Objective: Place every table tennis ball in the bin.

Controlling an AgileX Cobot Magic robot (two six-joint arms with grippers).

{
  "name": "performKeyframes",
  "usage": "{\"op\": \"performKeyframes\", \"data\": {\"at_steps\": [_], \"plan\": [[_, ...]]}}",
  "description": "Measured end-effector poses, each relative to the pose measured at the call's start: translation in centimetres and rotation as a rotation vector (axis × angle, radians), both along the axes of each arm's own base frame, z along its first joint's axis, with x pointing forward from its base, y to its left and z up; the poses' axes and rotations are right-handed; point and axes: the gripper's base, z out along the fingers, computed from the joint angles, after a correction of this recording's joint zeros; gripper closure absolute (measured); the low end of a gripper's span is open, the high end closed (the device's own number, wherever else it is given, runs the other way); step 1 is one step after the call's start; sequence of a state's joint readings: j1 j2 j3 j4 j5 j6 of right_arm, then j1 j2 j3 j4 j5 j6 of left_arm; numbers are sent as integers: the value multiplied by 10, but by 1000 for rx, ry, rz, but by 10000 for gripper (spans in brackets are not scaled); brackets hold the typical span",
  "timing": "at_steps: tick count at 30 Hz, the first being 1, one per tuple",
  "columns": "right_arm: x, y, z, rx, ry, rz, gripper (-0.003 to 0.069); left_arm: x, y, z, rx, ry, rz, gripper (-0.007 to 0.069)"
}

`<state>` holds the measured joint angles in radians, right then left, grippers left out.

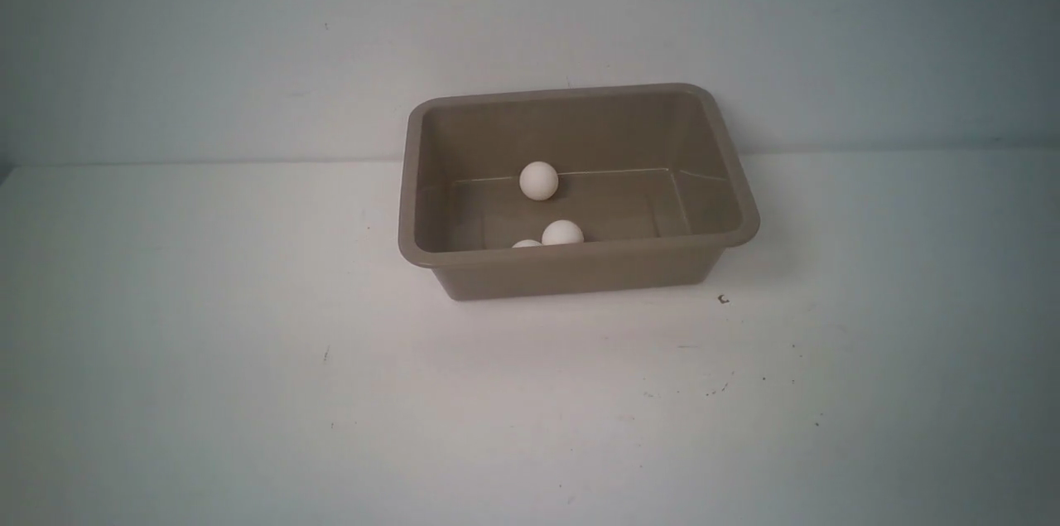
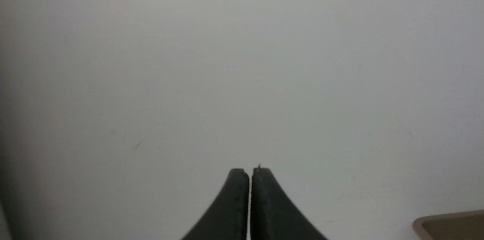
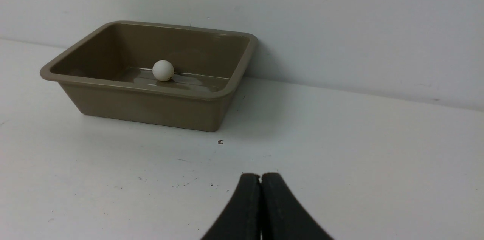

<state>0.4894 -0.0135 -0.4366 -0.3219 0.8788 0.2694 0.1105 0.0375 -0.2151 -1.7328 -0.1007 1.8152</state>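
Front view shows the near wall of the brown bin (image 1: pixel 580 269) hiding most of one table tennis ball (image 1: pixel 527 243) and the underside of another table tennis ball (image 1: pixel 563 233), while a third table tennis ball (image 1: pixel 539 180) shows whole inside. Upright on the white counter (image 1: pixel 530 410), the bin has its long axis running roughly left to right. Left claw (image 2: pixel 250 172) and right claw (image 3: pixel 261 176) are both clenched, holding nothing.

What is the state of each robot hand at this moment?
Left hand: closed, nothing between its fingertips.
Right hand: closed, also holding nothing.
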Motion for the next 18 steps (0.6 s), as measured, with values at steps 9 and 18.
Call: {"op": "performKeyframes", "data": {"at_steps": [9,18], "plan": [[0,0,-1,-1,2,0,676,10,5,-64,-62,152,35,629],[0,0,-1,-2,3,0,676,12,5,-79,-68,190,37,629]]}}
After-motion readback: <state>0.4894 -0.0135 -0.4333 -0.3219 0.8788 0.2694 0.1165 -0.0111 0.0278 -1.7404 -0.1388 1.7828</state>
